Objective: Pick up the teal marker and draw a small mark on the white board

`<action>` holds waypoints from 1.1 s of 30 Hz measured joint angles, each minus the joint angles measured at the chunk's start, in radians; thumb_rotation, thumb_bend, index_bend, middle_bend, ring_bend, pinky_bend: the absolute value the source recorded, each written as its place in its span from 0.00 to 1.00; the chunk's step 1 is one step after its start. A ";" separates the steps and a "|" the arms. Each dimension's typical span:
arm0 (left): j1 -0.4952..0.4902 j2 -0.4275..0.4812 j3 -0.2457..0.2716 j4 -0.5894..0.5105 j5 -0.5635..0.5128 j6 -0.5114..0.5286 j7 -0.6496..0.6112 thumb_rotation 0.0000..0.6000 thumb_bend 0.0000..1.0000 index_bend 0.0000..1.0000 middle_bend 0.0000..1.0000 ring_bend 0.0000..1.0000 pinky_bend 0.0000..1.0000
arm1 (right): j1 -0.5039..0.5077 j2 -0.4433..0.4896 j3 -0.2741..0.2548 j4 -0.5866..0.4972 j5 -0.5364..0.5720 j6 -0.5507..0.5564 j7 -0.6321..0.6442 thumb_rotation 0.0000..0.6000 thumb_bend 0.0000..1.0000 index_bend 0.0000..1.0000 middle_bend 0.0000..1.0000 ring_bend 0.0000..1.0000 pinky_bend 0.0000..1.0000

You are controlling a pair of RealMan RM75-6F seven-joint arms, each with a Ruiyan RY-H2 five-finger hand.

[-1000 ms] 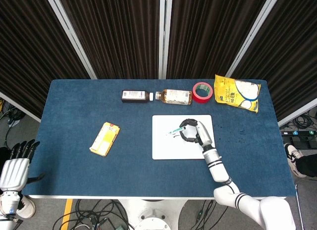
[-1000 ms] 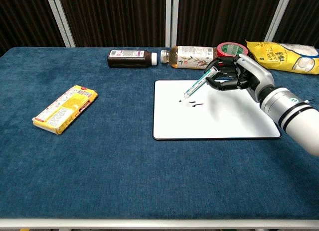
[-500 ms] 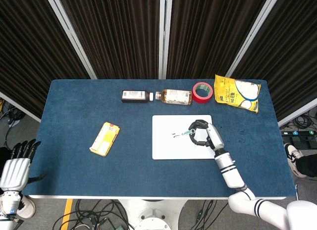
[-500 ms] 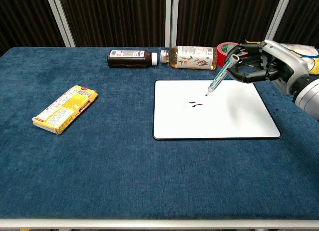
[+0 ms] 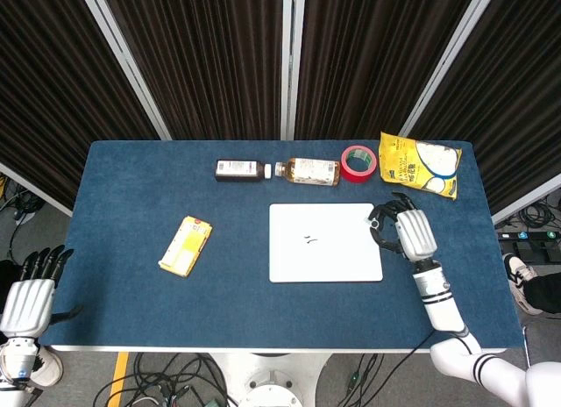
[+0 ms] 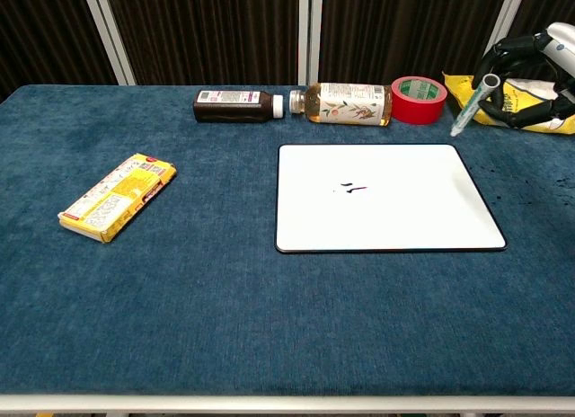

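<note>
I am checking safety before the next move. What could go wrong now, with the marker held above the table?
The right hand holds the teal marker tip down and seemingly uncapped; a slip could stain the blue table.

Lowering it near the red tape roll or yellow bag could knock them.

Passing over the white board might smear the small mark.

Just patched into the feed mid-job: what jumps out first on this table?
The white board lies flat at centre-right of the blue table with small dark marks near its middle. The right hand holds the teal marker lifted off past the board's far right corner. Behind the board lie two bottles on their sides, a red tape roll and a yellow bag; a yellow box lies at left.
</note>
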 measured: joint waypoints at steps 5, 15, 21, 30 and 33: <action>0.003 -0.003 0.002 -0.003 0.005 0.007 0.001 1.00 0.00 0.10 0.06 0.00 0.01 | -0.011 0.005 -0.048 0.159 -0.062 0.050 -0.263 1.00 0.63 0.80 0.65 0.38 0.12; 0.009 0.002 0.005 -0.017 0.008 0.017 0.010 1.00 0.00 0.10 0.06 0.00 0.01 | -0.021 -0.088 -0.176 0.549 -0.169 0.050 -0.431 1.00 0.63 0.76 0.62 0.33 0.01; 0.015 0.007 0.006 -0.029 0.004 0.020 0.020 1.00 0.00 0.10 0.06 0.00 0.01 | -0.028 -0.166 -0.219 0.649 -0.197 0.028 -0.522 1.00 0.60 0.37 0.31 0.04 0.00; 0.018 0.017 0.004 -0.037 -0.002 0.022 0.026 1.00 0.00 0.10 0.06 0.00 0.01 | -0.073 -0.171 -0.222 0.577 -0.174 0.023 -0.591 1.00 0.44 0.00 0.03 0.00 0.00; 0.013 0.019 0.000 -0.036 0.002 0.021 0.028 1.00 0.00 0.10 0.06 0.00 0.01 | -0.086 -0.134 -0.198 0.498 -0.149 0.055 -0.568 1.00 0.43 0.00 0.03 0.00 0.00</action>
